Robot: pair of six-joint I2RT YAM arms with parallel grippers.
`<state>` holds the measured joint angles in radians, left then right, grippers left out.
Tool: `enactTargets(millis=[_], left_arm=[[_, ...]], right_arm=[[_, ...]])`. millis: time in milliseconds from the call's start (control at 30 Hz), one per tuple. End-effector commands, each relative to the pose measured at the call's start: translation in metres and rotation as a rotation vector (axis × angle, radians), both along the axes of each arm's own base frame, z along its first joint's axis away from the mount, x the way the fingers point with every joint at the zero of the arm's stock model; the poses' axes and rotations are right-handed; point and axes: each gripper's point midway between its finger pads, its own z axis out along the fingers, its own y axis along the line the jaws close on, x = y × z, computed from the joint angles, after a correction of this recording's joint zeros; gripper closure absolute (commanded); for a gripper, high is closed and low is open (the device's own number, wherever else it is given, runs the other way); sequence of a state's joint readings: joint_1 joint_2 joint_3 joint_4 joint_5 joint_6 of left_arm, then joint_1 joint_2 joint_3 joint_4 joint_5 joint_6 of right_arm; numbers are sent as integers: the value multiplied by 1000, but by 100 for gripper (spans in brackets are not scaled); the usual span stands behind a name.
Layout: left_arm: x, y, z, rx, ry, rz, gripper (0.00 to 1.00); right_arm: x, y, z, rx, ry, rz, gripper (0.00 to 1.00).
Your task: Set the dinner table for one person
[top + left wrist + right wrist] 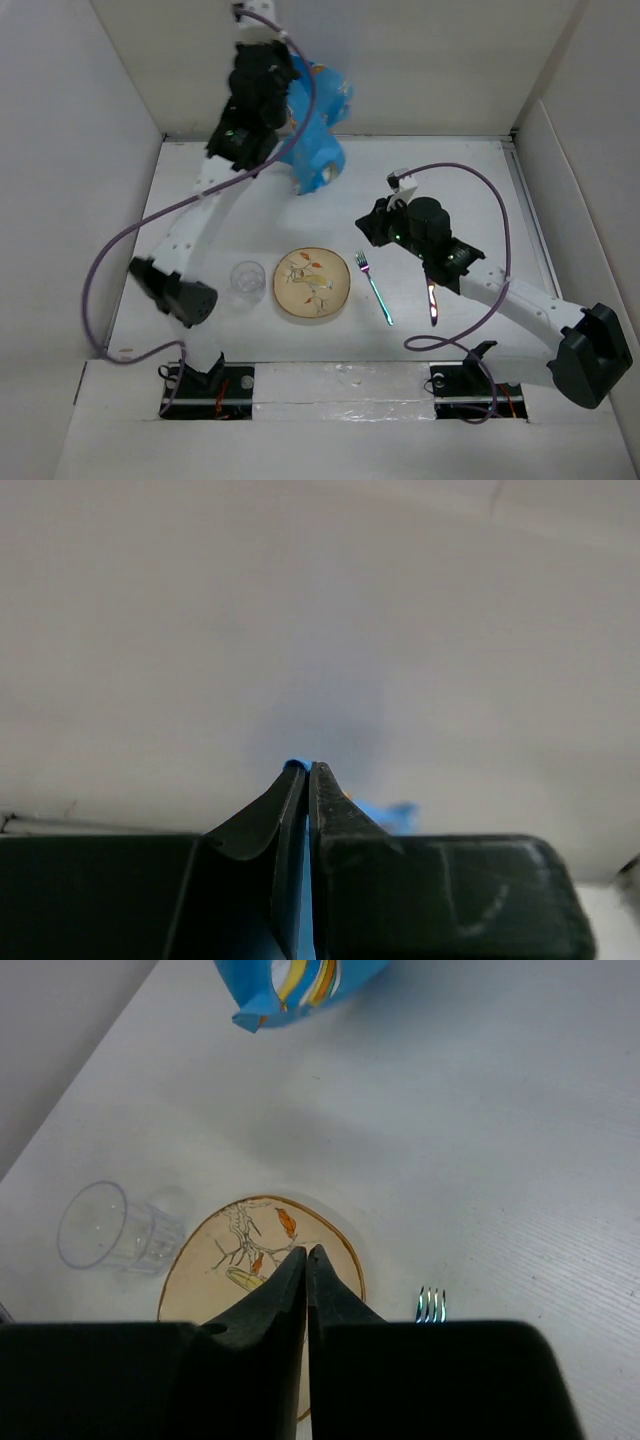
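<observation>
The tabletop (300, 222) is a flat, matte white surface, roughly square. It fills the middle of the top view and is bordered by upright white panels (430, 60).

Three items stand in a row near its front edge, left to right:
- a clear ribbed glass tumbler (248, 279)
- a round cream plate (312, 283) with a brown rim and a branch print
- a slim iridescent metal fork (376, 288)

Right of the fork lies what appears to be a knife (432, 303), partly covered by the right arm.

The left tool (305, 768) is clamped on a blue printed cloth placemat (318, 130), which hangs crumpled above the rear of the tabletop. The right tool (305, 1252) has its fingers pressed together and holds nothing. It is raised over the tabletop near the plate and fork.
</observation>
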<state>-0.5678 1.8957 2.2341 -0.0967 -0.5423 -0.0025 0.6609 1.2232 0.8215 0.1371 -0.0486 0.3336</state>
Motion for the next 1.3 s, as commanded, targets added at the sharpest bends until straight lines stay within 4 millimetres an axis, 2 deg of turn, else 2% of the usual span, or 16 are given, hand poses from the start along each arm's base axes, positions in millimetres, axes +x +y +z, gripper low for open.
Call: enactTargets(millis=[0, 33, 67, 100, 200, 267, 400, 500, 567, 600, 667, 700, 800, 1000, 1133, 1267], left_arm=[[-33, 73, 70, -177, -177, 27, 100], [-32, 92, 71, -198, -177, 41, 100], [-32, 90, 70, -211, -169, -12, 100], [-35, 94, 69, -244, -164, -29, 100], [-32, 102, 51, -236, -131, -18, 100], [-27, 101, 38, -227, -105, -12, 100], [-5, 92, -9, -212, -15, -10, 100], [21, 92, -49, -207, 58, 29, 100], [35, 93, -68, -218, 81, 47, 100], [53, 103, -88, -225, 108, 71, 100], [71, 105, -108, -258, 152, 46, 100], [85, 106, -125, -290, 184, 49, 100], [108, 113, -146, -308, 209, 48, 100], [136, 114, -157, -254, 212, 75, 100], [147, 130, -174, -214, 218, 109, 100], [149, 128, -187, -206, 221, 101, 100]], right_arm=[[6, -6, 58, 65, -119, -57, 89], [6, -7, 59, 62, -116, -67, 82], [6, -9, 64, 69, -122, -77, 77], [9, -14, 66, 66, -128, -107, 63], [17, -28, 68, 58, -133, -200, 46], [25, -41, 66, 37, -142, -269, 41], [53, -69, 65, 33, -147, -366, 28], [84, -76, 42, 6, -89, -391, 27], [104, -74, 39, -4, -70, -399, 27], [115, -68, 14, -49, -18, -392, 27], [124, -69, -2, -102, 38, -400, 27], [127, -67, -23, -130, 84, -400, 27], [128, -68, -57, -159, 144, -411, 27], [129, -76, -117, -253, 307, -434, 27], [143, -101, -154, -329, 397, -548, 27], [155, -117, -158, -350, 435, -621, 30]])
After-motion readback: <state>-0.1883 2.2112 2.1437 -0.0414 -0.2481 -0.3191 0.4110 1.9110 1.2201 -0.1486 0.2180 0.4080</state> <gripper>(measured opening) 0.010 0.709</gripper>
